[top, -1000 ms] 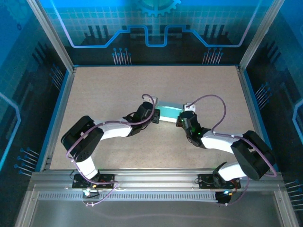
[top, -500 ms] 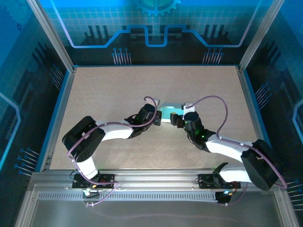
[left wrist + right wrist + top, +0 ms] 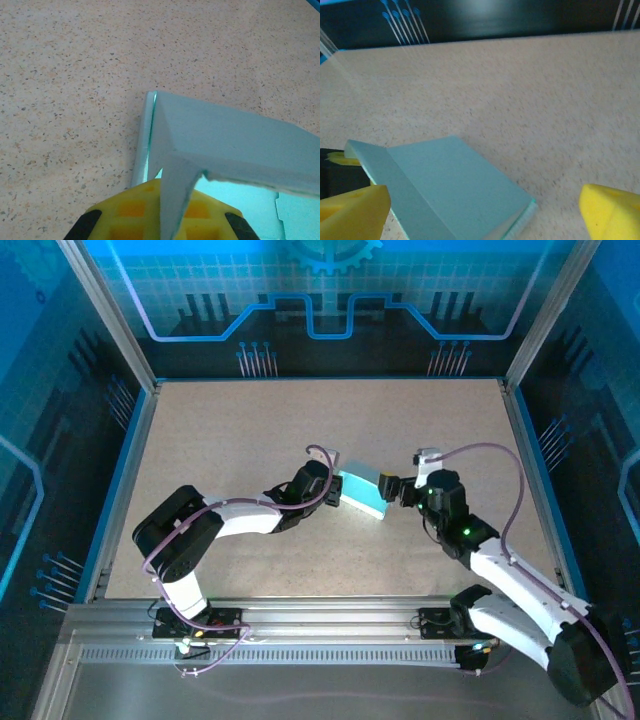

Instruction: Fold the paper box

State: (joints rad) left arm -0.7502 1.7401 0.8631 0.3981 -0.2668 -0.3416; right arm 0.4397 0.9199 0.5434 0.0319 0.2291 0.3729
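On the speckled table (image 3: pixel 230 430), the paper box (image 3: pixel 360 492) is lying about in the middle, with its long side running from far-left to near-right. It is already looking like a slim rectangular body and not like a flat sheet. In the right wrist view a broad top panel (image 3: pixel 455 185) and a narrow side panel are meeting along a clean crease. So I judge that the main folds are made and the task is well along.

It is not finished, I think. In the left wrist view the upper panel is standing a little above the lower layer, with a gap between them. At the near-right end of the box, thin card edges are showing in layers, as if this end is not closed. I cannot tell if the end flaps are tucked in.

The left gripper (image 3: pixel 330 487) is sitting at the left end of the box. Its jaws are pressing together on a thin flap (image 3: pixel 172 200) of the card, which is passing between the yellow pads (image 3: pixel 130 220), so it is holding the box in place.

The right gripper (image 3: pixel 392 488) is hanging just beside the right end. Its yellow fingers (image 3: pixel 352 210) are spreading wide and holding nothing. They seem to be apart from the card.

What is probably left is pressing the body flat and closing the ends.
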